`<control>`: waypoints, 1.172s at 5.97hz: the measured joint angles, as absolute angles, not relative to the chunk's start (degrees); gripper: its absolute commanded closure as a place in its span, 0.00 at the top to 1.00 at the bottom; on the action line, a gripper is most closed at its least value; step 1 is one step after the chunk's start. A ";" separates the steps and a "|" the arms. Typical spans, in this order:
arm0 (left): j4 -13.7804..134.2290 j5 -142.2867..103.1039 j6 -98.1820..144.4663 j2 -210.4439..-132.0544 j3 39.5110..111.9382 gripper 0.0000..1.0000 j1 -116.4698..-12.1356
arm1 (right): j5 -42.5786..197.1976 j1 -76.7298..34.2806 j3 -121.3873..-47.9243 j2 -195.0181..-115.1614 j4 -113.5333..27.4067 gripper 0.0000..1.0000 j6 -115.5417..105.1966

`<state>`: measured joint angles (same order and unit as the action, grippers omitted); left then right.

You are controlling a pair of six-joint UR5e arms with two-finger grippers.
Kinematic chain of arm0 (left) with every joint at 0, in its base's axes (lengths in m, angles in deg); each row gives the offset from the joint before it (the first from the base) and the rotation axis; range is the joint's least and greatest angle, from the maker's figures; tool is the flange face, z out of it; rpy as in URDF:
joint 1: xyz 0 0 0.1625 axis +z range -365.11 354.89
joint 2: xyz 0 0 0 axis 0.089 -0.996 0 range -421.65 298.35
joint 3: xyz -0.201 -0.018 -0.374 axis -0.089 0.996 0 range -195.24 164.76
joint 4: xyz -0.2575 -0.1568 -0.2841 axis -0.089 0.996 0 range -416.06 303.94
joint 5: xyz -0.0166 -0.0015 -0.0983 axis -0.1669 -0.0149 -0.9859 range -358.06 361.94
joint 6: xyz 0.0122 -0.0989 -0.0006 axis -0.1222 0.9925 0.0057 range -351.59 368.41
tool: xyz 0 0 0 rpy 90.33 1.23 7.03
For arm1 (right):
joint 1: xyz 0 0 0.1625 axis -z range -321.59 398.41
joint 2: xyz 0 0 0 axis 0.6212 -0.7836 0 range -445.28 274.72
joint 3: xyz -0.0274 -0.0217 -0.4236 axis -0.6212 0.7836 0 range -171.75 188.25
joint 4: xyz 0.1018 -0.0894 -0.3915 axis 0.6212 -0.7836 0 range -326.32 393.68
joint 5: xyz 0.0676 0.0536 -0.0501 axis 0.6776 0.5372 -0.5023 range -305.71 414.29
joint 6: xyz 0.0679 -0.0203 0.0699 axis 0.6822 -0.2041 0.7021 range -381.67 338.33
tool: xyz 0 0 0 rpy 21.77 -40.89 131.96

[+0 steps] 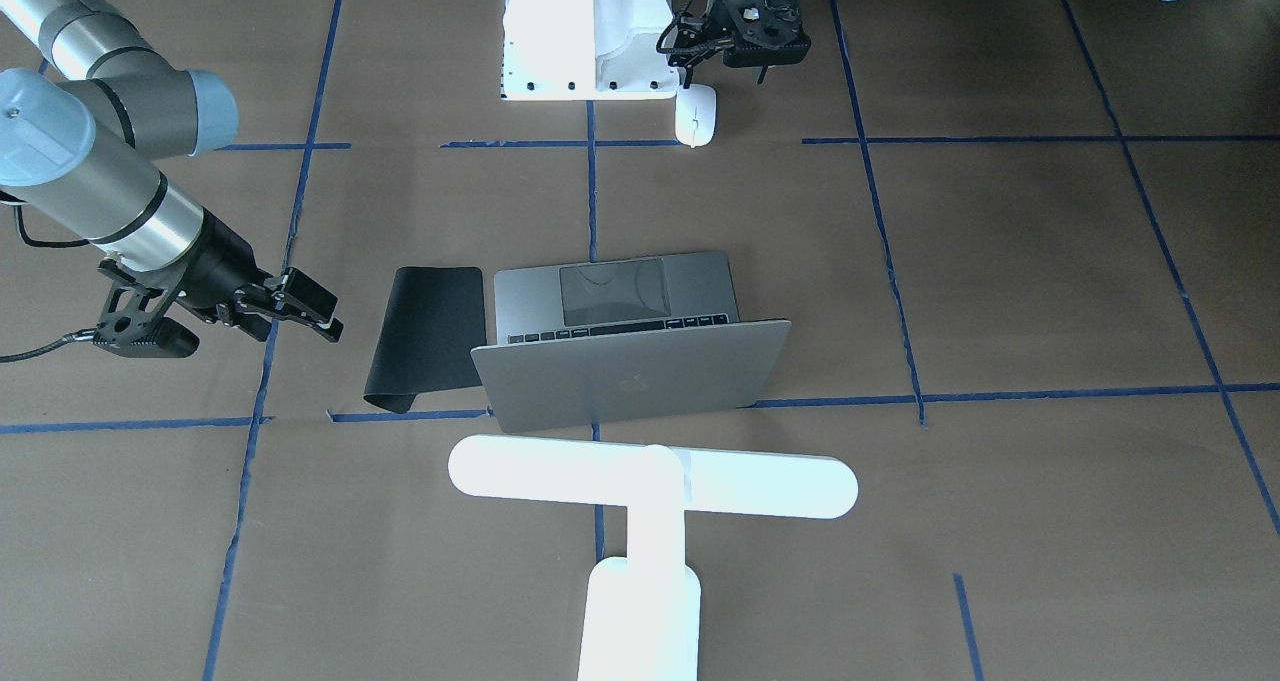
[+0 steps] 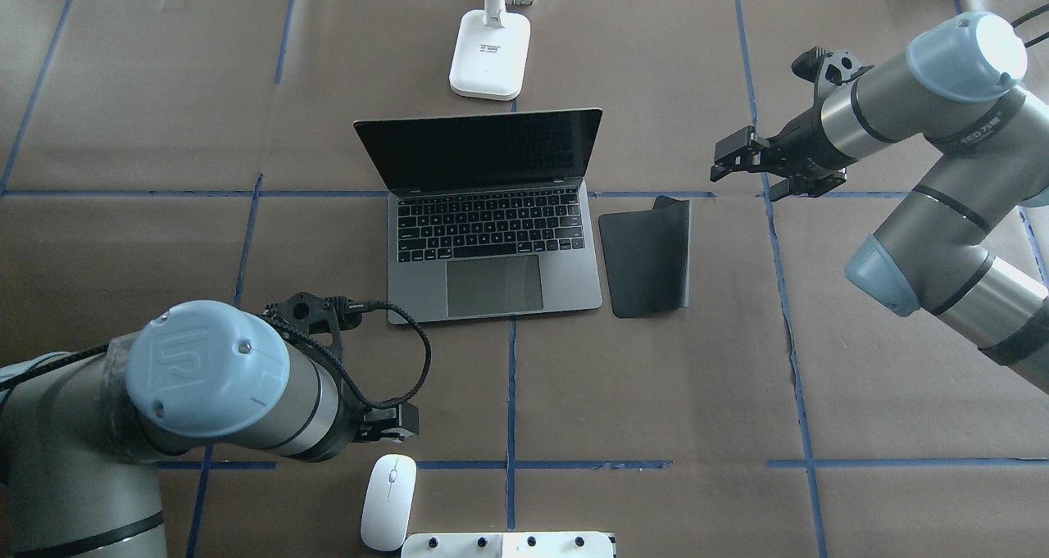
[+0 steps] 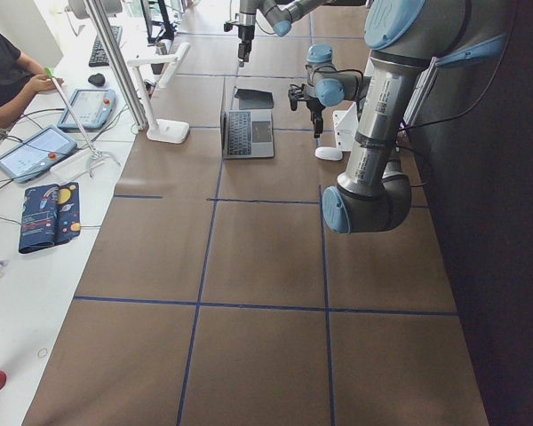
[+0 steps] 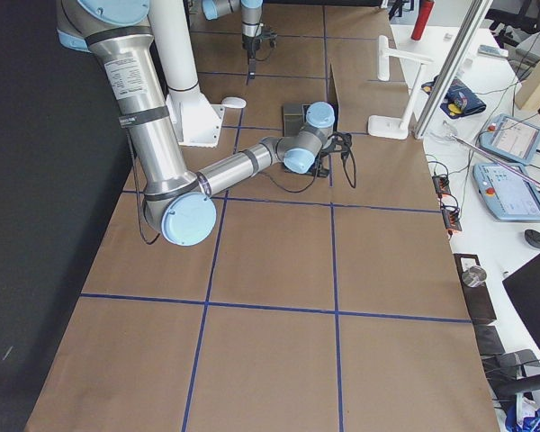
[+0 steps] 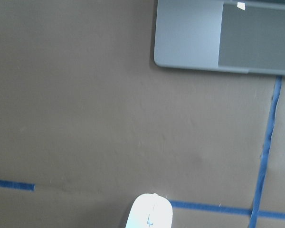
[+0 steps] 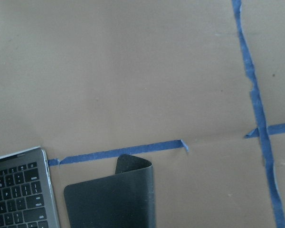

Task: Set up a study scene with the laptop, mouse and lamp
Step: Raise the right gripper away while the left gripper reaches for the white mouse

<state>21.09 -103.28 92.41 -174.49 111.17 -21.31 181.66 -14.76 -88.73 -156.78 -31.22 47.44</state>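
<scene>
Overhead exterior: thin silver-grey laptop (image 2: 492, 255) open mid-bench (image 2: 656, 394), white T-shaped lamp (image 2: 489, 54) behind its screen, small white oval mouse (image 2: 388, 501) at the robot's edge. Left pincer (image 2: 400, 425) hangs just beside the mouse; it is spread. Right pincer (image 2: 736, 156) is spread, empty, near the black rectangular mat (image 2: 647, 255).

The laptop (image 2: 489, 224) is silver-grey with black keys and a black screen. The mouse (image 2: 388, 501) is white with a thin grey line. The lamp (image 1: 650, 481) is bright white, the mat (image 2: 647, 255) black. Blue tape lines (image 2: 590, 465) grid the brown table (image 2: 656, 386).
</scene>
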 measured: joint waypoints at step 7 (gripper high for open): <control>30.79 -97.24 93.65 -174.43 99.96 1.00 -13.05 | 182.36 -24.68 -101.13 -156.28 -63.29 1.00 21.59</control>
